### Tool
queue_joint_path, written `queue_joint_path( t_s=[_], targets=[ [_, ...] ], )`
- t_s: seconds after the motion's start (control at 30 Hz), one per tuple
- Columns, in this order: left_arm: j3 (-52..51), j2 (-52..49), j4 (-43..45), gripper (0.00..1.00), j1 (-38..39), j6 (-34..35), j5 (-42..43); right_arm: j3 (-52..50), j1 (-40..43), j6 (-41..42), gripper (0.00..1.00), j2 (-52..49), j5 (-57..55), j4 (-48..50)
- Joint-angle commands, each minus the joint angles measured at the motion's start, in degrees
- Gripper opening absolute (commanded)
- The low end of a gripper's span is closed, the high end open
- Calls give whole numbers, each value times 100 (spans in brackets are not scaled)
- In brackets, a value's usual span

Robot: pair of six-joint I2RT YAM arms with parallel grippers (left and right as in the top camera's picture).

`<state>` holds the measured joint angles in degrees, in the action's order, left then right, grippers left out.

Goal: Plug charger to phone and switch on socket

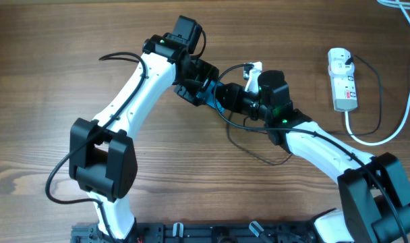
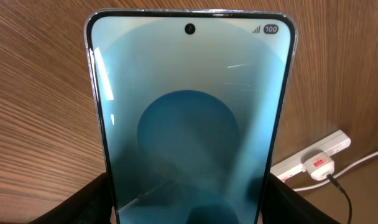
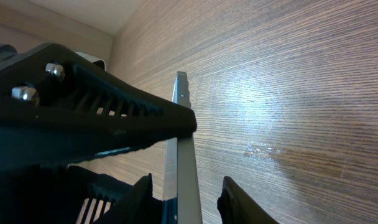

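My left gripper (image 1: 197, 82) is shut on the phone (image 2: 189, 112) and holds it by its long edges above the table, turquoise screen facing the left wrist camera. In the right wrist view the phone (image 3: 184, 149) shows edge-on between the jaws of my right gripper (image 3: 189, 200). The left jaw is just clear of it and the right jaw stands apart. In the overhead view my right gripper (image 1: 229, 96) meets the left one at table centre. The charger's thin black cable (image 1: 259, 147) loops under the right arm; its connector is hidden. The white socket (image 1: 343, 79) lies at the far right.
A thicker white cable (image 1: 394, 133) curves round the socket's right side and runs off the top right corner. The socket also shows in the left wrist view (image 2: 310, 160) with a black cable leaving its plug. The left gripper's finger (image 3: 83, 118) fills the left of the right wrist view.
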<state>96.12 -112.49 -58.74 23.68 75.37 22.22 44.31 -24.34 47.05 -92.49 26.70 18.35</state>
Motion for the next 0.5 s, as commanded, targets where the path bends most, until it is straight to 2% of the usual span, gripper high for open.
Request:
queue_joint_path(
  t_s=[0.0,0.3,0.47],
  targets=[
    [140,164,15,4,7,52,87,90,-26,92,36,-96,-101,48],
    [140,164,111,4,4,52,90,90,-192,98,34,-96,-173,44],
    [140,164,107,4,4,52,92,90,-190,101,25,-96,-197,42]
  ],
)
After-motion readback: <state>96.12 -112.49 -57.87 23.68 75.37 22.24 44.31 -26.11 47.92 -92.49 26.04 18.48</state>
